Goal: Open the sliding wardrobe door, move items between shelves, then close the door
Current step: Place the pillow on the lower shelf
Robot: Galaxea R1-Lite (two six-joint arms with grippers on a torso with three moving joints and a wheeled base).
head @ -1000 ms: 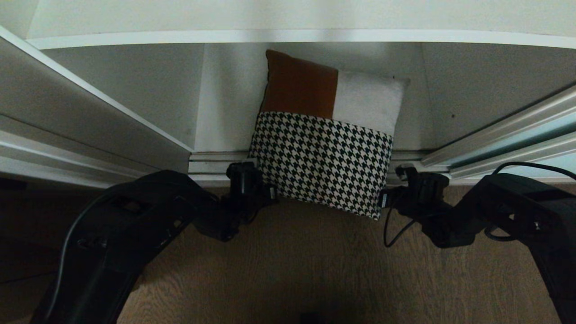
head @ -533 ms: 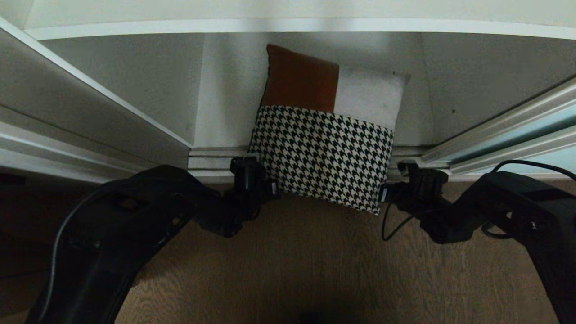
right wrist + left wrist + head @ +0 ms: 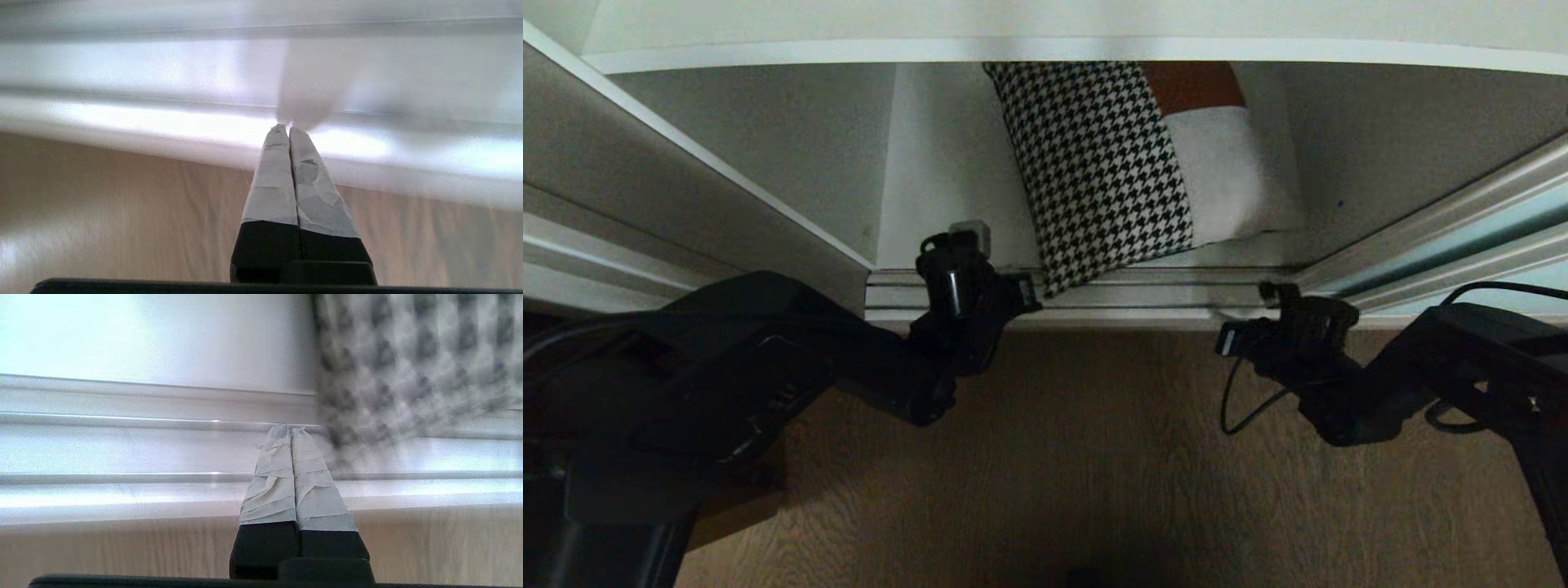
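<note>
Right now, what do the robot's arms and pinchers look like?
Both arms are chunky, black and smooth-shelled. A thin black cable loops below the right gripper; the left gripper has none showing. In the wrist views, each gripper ends in two slim, tapering fingers, black at the base and wrapped in wrinkled pale grey tape to the tips.

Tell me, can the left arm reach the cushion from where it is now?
Probably yes. The left gripper, shut, sits over the floor track beside the cushion, with nothing between them; the door stands aside.

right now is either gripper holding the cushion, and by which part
Nothing is held. The left gripper and right gripper are shut on nothing; the cushion lies free in the wardrobe.
</note>
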